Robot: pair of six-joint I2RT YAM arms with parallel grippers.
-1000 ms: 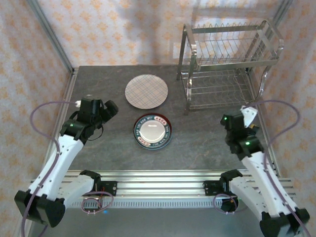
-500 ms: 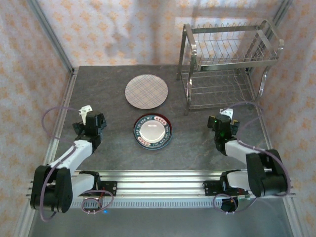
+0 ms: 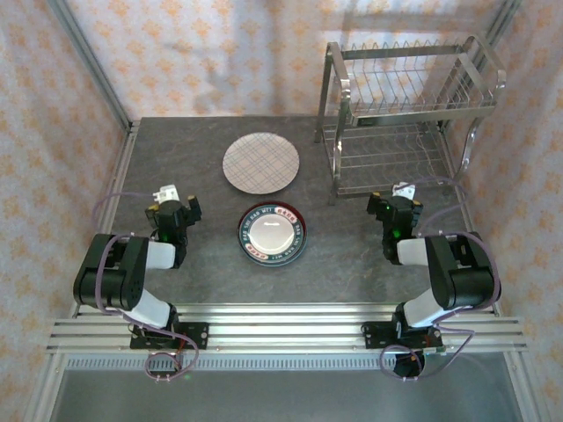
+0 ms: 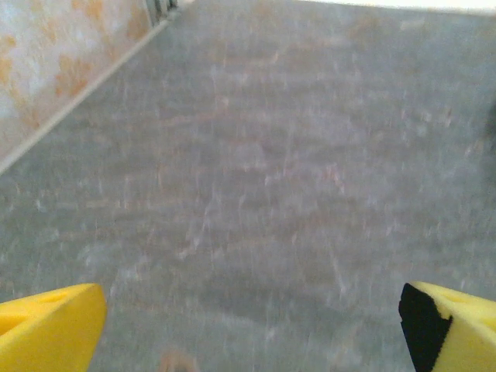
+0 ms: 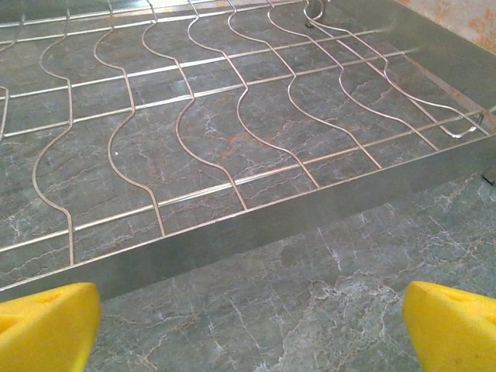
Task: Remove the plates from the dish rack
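Observation:
Two plates lie flat on the dark table: a pale plaid-grid plate (image 3: pixel 260 163) toward the back and a dark-rimmed plate with red marks (image 3: pixel 273 234) in front of it. The chrome dish rack (image 3: pixel 412 110) stands at the back right, both its shelves bare of plates. My left gripper (image 3: pixel 171 209) rests low at the left, folded back over its base, open with bare table between its yellow fingers (image 4: pixel 48 329). My right gripper (image 3: pixel 396 207) sits low just in front of the rack, open, facing the lower wire shelf (image 5: pixel 232 132).
Patterned walls close in the table on three sides, with a metal frame post (image 3: pixel 88 66) at the back left. The rack's front rail (image 5: pixel 256 232) runs close ahead of my right fingers (image 5: pixel 453 325). Aluminium rails (image 3: pixel 281 330) run along the near edge.
Both arms have drawn back and folded down toward their bases, the left one from the left side, the right one from the right. Plates and rack have not moved.

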